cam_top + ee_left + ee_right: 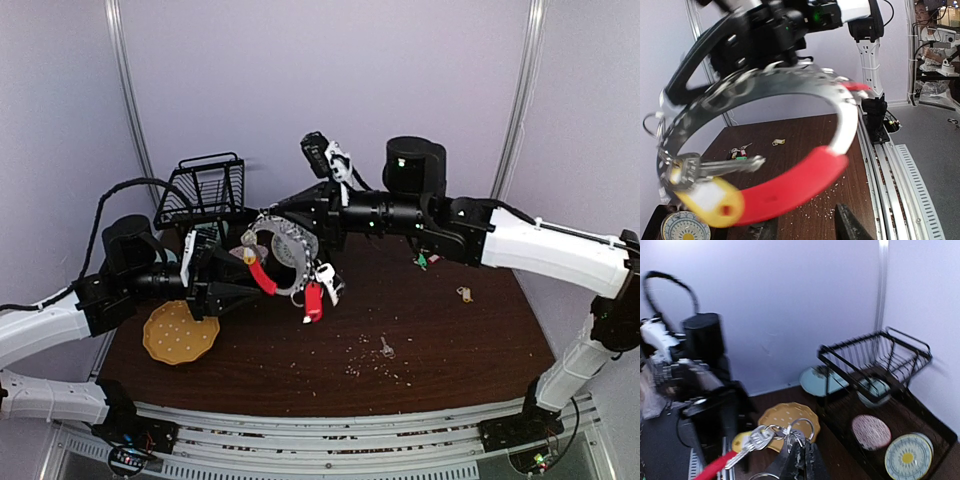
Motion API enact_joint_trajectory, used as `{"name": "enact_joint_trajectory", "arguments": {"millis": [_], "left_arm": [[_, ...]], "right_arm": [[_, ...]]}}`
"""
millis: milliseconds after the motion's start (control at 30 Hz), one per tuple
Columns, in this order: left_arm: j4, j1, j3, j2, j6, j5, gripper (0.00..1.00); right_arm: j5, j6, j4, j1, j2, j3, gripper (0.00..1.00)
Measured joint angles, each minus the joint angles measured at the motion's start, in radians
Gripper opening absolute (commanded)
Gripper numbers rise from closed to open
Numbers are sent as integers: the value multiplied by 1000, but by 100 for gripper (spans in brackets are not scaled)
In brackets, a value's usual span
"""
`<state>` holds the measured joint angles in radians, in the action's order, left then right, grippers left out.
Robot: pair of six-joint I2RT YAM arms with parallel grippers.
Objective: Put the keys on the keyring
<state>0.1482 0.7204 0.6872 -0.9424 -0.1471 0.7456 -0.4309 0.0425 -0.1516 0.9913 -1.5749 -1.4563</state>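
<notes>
The keyring (285, 250) is a big silvery ring with a thick red clip (263, 278), held up above the table between both arms. A yellow-tagged key (710, 197), a red-tagged key (313, 300) and a white tag hang from it. My right gripper (298, 230) is shut on the ring's metal; its closed fingers (802, 455) pinch small rings and a silver key (751, 440). My left gripper (243, 290) is open, its fingertips (852, 225) just below the blurred red clip (790, 187). Loose keys lie on the table: a green-tagged bunch (422, 261), a yellow-tagged one (464, 293) and a bare one (386, 347).
A yellow plate (180, 332) lies at the table's left under the left arm. A black wire dish rack (205, 190) stands at the back left, with plates in and beside it (871, 431). Crumbs are scattered over the brown table (450, 340).
</notes>
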Motion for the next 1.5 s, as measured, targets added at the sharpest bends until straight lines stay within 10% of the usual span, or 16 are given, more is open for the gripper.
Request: {"name": "enact_joint_trajectory", "arguments": {"millis": [367,933,1500], "left_arm": [[17,7,-7,17,1,-1,37],[65,7,-7,-6,48,85,29],[98,7,-11,-3,75,140,28]], "right_arm": [[-5,-98,306,-19,-155,55,0],[-441,-174,-294,1,-16,339,0],[-377,-42,-542,48,-12,416,0]]}}
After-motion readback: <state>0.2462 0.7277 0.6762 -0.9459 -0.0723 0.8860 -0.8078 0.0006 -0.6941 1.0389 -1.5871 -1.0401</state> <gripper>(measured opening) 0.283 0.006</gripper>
